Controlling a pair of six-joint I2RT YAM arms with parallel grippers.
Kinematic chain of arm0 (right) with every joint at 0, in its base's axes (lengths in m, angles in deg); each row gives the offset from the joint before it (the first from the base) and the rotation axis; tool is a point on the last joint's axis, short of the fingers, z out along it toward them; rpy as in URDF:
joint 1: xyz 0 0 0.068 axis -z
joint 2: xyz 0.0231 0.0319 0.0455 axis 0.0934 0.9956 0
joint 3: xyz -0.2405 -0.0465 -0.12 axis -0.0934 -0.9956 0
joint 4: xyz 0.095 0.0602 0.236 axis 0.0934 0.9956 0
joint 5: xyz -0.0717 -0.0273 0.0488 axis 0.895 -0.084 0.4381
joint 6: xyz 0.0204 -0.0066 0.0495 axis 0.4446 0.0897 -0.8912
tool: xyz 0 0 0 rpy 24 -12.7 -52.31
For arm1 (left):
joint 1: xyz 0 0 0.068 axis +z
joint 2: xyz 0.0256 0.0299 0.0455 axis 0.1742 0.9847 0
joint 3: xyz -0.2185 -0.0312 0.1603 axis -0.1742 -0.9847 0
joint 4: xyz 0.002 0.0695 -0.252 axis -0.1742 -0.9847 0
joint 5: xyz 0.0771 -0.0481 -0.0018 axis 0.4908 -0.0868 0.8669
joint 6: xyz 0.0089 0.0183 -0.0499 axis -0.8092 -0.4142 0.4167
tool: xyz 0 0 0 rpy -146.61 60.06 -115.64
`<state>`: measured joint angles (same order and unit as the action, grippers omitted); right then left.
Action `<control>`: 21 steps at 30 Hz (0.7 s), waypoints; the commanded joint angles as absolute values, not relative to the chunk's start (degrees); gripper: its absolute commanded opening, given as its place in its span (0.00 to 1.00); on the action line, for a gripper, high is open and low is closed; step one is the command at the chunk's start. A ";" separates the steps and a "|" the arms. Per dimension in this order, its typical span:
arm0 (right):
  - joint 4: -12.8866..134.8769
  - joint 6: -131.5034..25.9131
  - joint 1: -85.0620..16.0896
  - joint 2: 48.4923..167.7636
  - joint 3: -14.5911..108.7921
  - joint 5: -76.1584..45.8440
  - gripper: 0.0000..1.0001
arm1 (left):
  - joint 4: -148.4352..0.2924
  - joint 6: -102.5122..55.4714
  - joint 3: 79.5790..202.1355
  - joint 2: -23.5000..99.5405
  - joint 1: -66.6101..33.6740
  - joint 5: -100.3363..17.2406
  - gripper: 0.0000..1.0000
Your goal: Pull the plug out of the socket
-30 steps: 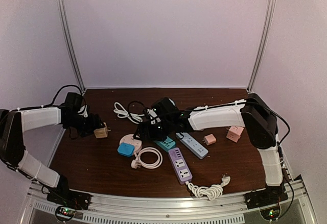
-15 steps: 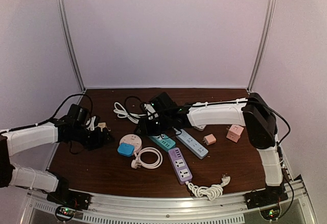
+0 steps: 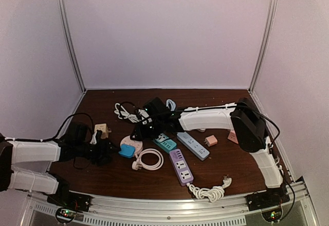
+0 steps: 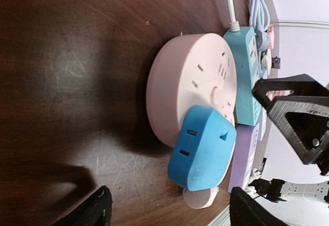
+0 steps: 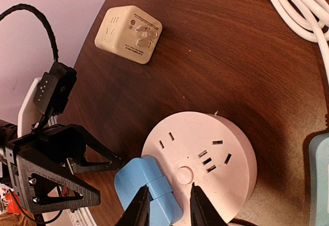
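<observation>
**Right jaws narrowing over the socket, left arm coming in beside it**

The right gripper [image 5: 168,209] is now hanging over the round pale-pink plastic socket [image 4: 193,89], having swung left off the strips. Its jaws are drawing together, over the socket's back part, behind the blue blocky plastic plug [image 4: 203,151]. The plug is sitting in the socket's edge on the left arm's side. Whether the pads are touching the socket yet, cannot tell.

The left gripper [image 4: 171,201] is no longer at the beige cube adaptor [image 5: 128,34], which is lying alone on the dark wooden surface [image 3: 103,170]. It is now facing the socket, jaws wide apart, carrying nothing.

Judgement: the grasp is being set up and the plug is not yet out. The left jaws are probably arriving to grasp the plug.

Count:
- Socket: one. Plug: one.
- Strips: three, namely the teal strip [image 3: 165,143], the blue-and-white strip [image 3: 193,145] and the purple strip [image 3: 181,167].
- Cube adaptors: three, namely the beige one, the pink cube [image 3: 211,140] and a second pink one half hidden behind the right arm.
- White cable coils: three, namely the front coil [image 3: 208,191], the ring coil [image 3: 149,159] and the back coil [image 3: 123,114].
</observation>
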<state>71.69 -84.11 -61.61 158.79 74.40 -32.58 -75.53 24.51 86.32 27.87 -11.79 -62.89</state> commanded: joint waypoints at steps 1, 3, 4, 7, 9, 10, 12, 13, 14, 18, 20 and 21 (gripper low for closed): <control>70.15 -85.58 -61.96 160.73 76.85 -34.65 0.28 | -60.06 33.22 83.11 29.32 -12.65 -64.95 0.77; 69.84 -85.86 -62.00 161.19 76.86 -34.83 0.27 | -57.70 34.75 82.68 30.47 -13.21 -64.49 0.74; 69.74 -86.07 -61.91 161.31 76.85 -34.85 0.27 | -56.84 35.42 82.67 31.09 -13.56 -64.18 0.72; 69.14 -86.53 -61.93 161.81 76.83 -35.22 0.27 | -52.41 38.04 82.22 32.79 -14.88 -63.10 0.70; 68.95 -86.79 -61.96 162.08 76.85 -35.37 0.26 | -50.27 39.66 81.80 34.02 -15.41 -62.38 0.67; 68.93 -86.84 -61.95 162.19 76.91 -35.49 0.26 | -49.98 40.06 81.79 34.56 -15.57 -61.98 0.66; 68.95 -86.93 -61.88 162.41 77.02 -35.61 0.26 | -48.86 40.78 81.49 35.63 -15.72 -61.25 0.65; 68.95 -86.94 -61.83 162.52 77.02 -35.64 0.25 | -48.11 41.18 81.30 36.30 -15.76 -61.02 0.64; 69.01 -87.01 -61.87 162.57 76.96 -35.68 0.25 | -47.13 41.57 81.14 37.22 -15.80 -61.04 0.62; 69.17 -86.98 -61.81 162.74 76.94 -35.73 0.25 | -43.66 42.86 80.74 40.04 -16.06 -61.29 0.58; 69.25 -87.03 -61.76 162.84 76.94 -35.73 0.24 | -41.88 43.46 80.48 41.06 -16.44 -61.09 0.57; 69.34 -87.08 -61.74 162.84 76.89 -35.73 0.24 | -40.88 43.86 80.39 41.70 -16.61 -61.35 0.56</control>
<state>70.64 -86.69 -61.63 161.85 75.21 -35.00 -48.32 41.67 81.20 39.98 -15.77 -61.80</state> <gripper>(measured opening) 0.245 0.569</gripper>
